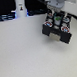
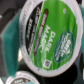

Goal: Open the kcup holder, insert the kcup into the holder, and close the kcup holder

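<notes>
One green-topped kcup [image 2: 50, 35] sits clamped in the end effector [image 1: 57, 18], poised above the kcup holder [image 1: 57, 31] and its open tray on the white table [image 1: 22, 52]; slight misalignment could tip it onto neighbouring pods [image 2: 22, 79].

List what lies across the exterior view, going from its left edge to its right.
Tall white bottle-shaped object → black kcup holder with its tray of pod slots open, the gripper directly above it. The kcup shows clearly only in the wrist view, so its place in this order is left out.
</notes>
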Tool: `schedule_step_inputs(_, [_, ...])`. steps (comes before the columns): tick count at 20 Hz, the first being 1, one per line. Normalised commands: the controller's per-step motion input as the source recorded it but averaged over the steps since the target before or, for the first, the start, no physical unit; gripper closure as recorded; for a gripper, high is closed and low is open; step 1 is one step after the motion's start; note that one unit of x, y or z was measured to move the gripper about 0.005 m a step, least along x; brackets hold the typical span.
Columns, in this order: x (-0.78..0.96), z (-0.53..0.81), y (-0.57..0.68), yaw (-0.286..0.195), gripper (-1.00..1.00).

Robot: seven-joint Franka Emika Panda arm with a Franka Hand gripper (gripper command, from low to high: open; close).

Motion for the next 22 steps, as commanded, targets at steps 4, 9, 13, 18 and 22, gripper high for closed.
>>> schedule_step_inputs(4, [0.29,0.4,0.05,0.106,-1.0])
schedule_step_inputs(9, [0.48,0.53,-0.14,0.082,-1.0])
schedule_step_inputs(13, [0.59,0.41,-0.34,0.047,-1.0])
schedule_step_inputs(18, [0.69,0.31,-0.42,0.007,-1.0])
schedule_step_inputs(22, [0.72,0.28,-0.44,0.0,-1.0])
